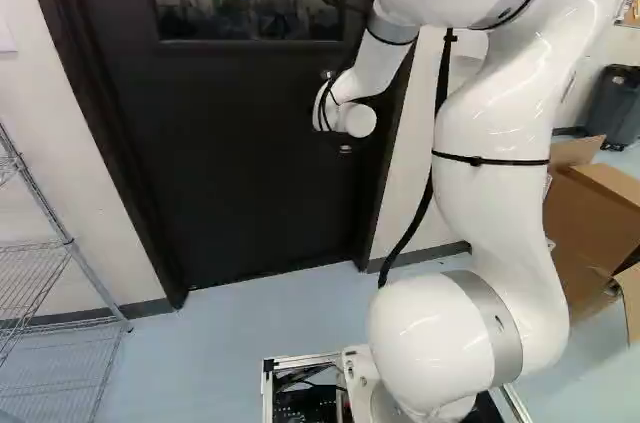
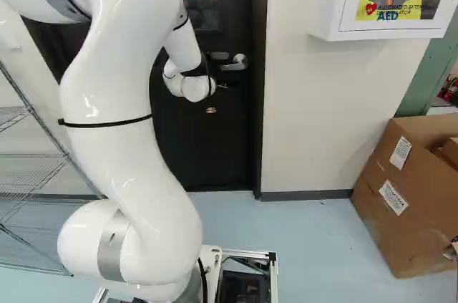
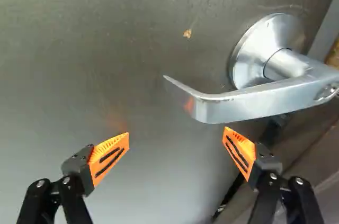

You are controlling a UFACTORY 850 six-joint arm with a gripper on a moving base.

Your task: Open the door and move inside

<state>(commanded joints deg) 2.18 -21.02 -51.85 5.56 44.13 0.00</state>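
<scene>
Hand (image 2: 222, 86) open; door lever (image 3: 254, 102) ahead, its tip facing finger gap.

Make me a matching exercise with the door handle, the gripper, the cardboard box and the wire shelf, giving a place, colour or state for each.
1. Door handle
2. Gripper
3. Cardboard box
4. Wire shelf

A. At the left of the left base view
B. Open, nothing between its fingers
C. Silver, mounted on the dark door
D. Brown, at the right of the right base view

Pairs: 1-C, 2-B, 3-D, 4-A
</scene>
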